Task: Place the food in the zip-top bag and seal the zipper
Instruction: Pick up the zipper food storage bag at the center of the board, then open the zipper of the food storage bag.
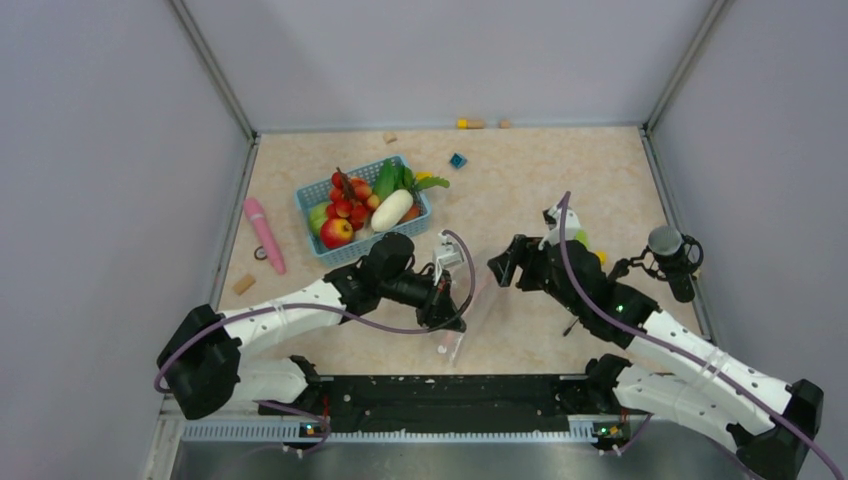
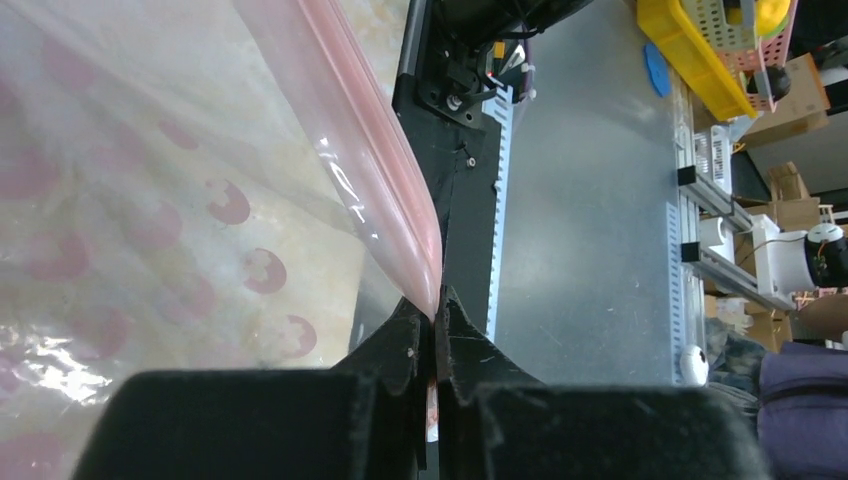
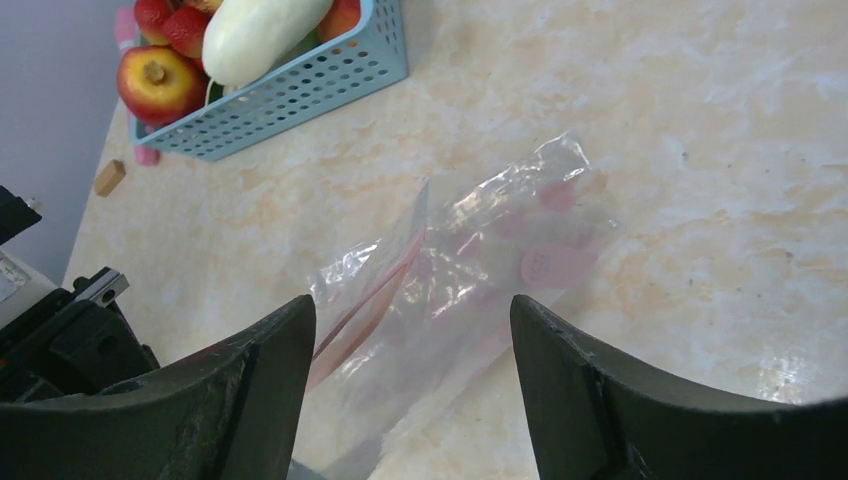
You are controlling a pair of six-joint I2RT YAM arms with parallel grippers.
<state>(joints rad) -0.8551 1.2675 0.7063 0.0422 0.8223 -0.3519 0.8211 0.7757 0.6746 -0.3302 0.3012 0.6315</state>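
Beige marbled tabletop point(image 1: 560, 180), boxed in by grey walls, fills the top view. Toward 11 o'clock from the table's centre sits a light blue basket point(image 1: 310, 195) with the food inside: 1 red apple point(image 1: 337, 232) at its near corner, 1 white radish point(image 1: 392, 209) lying across the middle, a bunch of cherries point(image 1: 350, 192), and green leaves point(image 1: 388, 178) at the far end. A pink stick toy point(image 1: 265, 235) lies at 9 o'clock from the basket, just beside it. A small blue block point(image 1: 457, 160) rests at 2 o'clock from the basket, well apart.

The zip-top bag point(image 3: 470, 250) is at 6 o'clock from the table's centre, between the 2 arms and near the table's front edge. It is clear and crumpled, printed with pink marks, and none of the food is in it.

The left gripper point(image 2: 437, 315) has its fingers pressed together on the zipper point(image 2: 385, 170), pinching the pale pink strip so that it rises out of the jaws, with the clear film hanging off toward 9 o'clock in that wrist view.

The right gripper point(image 3: 410, 320) is at 2 o'clock from the left one, its fingers spread wide. In its wrist view the bag shows between them, with the mouth edge nearest. Whether either finger touches the plastic cannot be told.
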